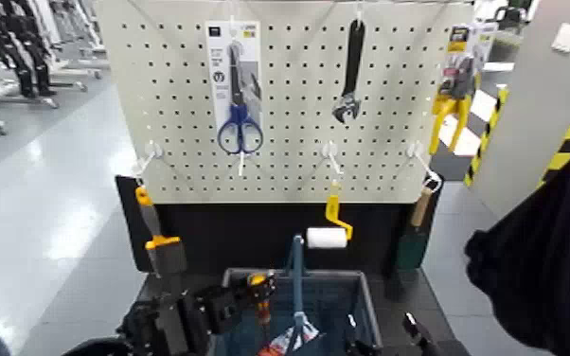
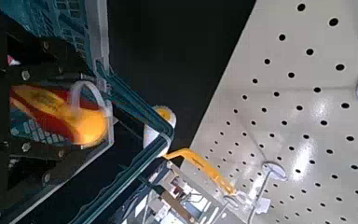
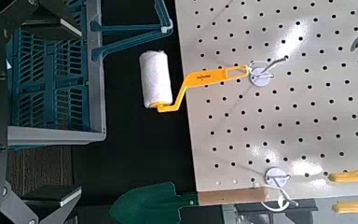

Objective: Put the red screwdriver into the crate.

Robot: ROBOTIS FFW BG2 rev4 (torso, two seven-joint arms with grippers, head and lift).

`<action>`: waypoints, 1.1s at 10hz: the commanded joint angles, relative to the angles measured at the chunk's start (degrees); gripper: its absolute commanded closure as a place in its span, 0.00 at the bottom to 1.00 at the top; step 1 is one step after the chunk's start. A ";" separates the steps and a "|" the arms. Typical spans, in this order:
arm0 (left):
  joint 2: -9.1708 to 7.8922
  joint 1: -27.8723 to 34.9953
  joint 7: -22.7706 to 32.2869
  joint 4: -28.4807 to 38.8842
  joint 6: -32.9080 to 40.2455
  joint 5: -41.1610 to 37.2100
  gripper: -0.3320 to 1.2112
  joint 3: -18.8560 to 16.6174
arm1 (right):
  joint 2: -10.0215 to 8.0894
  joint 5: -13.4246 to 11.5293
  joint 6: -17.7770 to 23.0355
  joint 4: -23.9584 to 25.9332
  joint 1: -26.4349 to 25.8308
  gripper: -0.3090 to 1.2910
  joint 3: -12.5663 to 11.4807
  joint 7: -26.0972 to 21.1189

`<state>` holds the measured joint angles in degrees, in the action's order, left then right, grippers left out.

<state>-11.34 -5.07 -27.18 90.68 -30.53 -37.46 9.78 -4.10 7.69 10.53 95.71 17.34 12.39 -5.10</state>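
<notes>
End effector, left (image 1: 247, 301): positioned over the crate (image 1: 333, 282), fingers spread, red screwdriver (image 2: 70, 114) between them; contact with the handle not determinable. Location of screwdriver: within the crate's outline in the head view, beside the tall central handle (image 1: 298, 270). Appearance: rounded red handle, banded in yellow, with a yellow butt end; pale loop (image 2: 86, 87) at that end. Quantity: one.

End effector, right (image 1: 381, 329): stationed beside the crate's opposite side, fingers spread, nothing between.

Crate, quantity one: rectangular, blue-grey, slotted walls, grey rim. Contents: one red-and-white item (image 1: 297, 337), identity not determinable.

Beyond the crate, one perforated panel (image 1: 289, 123). Along its lower edge, counted from the left side of the head view: one orange-handled brush (image 1: 164, 248), one paint roller (image 1: 327, 237) with white sleeve and yellow handle, one green trowel (image 1: 412, 246) with wooden grip. Higher on the panel: one pair of blue-handled scissors (image 1: 240, 128) on a card, one adjustable wrench (image 1: 350, 80) with dark handle, one pair of yellow-handled pliers (image 1: 456, 95).
</notes>
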 commanded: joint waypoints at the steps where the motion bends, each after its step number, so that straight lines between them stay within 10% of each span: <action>1: 0.00 0.06 0.37 1.17 0.74 -0.77 0.29 -0.28 | -0.03 0.05 0.02 -0.09 0.06 0.28 0.00 0.00; 11: 0.79 8.67 8.10 7.49 24.73 16.54 0.28 -2.31 | -0.12 0.05 0.64 -0.09 0.06 0.28 -0.26 0.09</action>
<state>-10.72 2.75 -19.18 98.13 -7.20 -21.66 7.70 -4.21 7.73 11.06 95.61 17.39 12.14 -5.06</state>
